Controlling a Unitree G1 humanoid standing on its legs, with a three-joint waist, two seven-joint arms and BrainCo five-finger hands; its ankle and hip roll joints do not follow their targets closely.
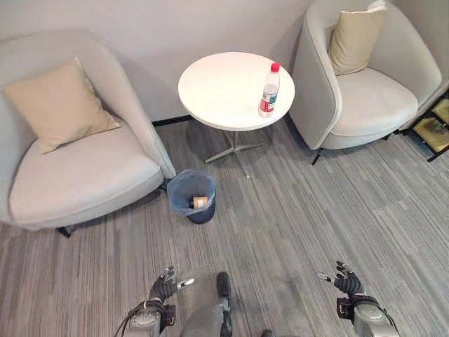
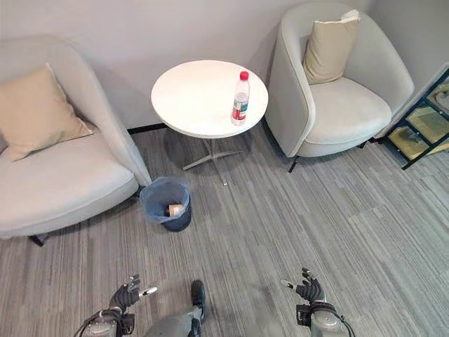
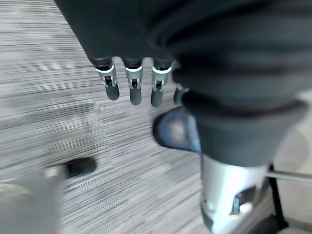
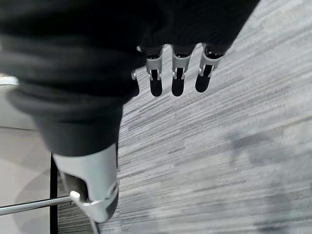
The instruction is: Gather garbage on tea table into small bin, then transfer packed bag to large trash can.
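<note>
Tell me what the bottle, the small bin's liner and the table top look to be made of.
Bottle: clear plastic, by its see-through body and red cap.
Bin liner: thin bluish plastic film, wrinkled and translucent.
Table top: smooth matte white, maybe painted wood or laminate; unclear.

A red-capped bottle (image 1: 269, 90) stood upright on the round white table (image 1: 217, 91). The blue-lined bin (image 1: 192, 196) below held a cup (image 1: 200, 202).

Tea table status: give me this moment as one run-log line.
water bottle: upright on tea table | small bin: on floor, cup inside | left hand: open, empty | right hand: open, empty
</note>
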